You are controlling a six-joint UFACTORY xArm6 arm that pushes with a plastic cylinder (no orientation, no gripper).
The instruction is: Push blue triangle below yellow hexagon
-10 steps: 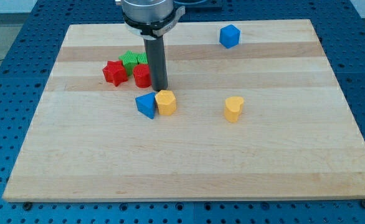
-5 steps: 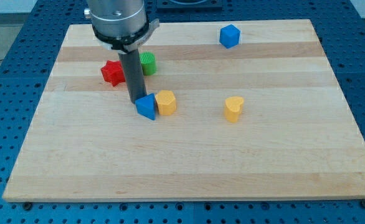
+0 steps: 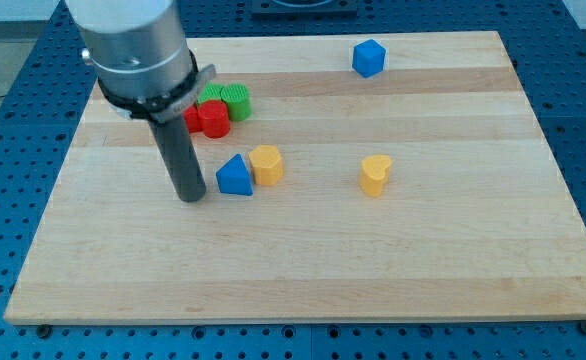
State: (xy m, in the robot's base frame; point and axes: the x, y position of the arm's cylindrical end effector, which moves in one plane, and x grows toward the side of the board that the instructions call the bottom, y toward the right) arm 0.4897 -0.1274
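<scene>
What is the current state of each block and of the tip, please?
blue triangle: touching yellow hexagon's left side, not below it
yellow hexagon: upright
yellow heart: alone
blue cube: alone
red cylinder: clustered with green blocks
my tip: left of triangle

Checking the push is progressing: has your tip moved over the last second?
Yes. My tip went toward the view's left and bottom; it now sits left of the blue triangle, which adjoins the yellow hexagon.

The table (image 3: 303,250) is pale wood in light and slightly darker bands, set on a blue perforated base (image 3: 13,90). On it are a blue triangle (image 3: 234,176), a yellow hexagon (image 3: 266,164), a yellow heart-shaped block (image 3: 375,175), a blue cube (image 3: 369,58), two red blocks (image 3: 213,118) and two green blocks (image 3: 235,101). The rod is dark grey down to my tip (image 3: 190,197).
</scene>
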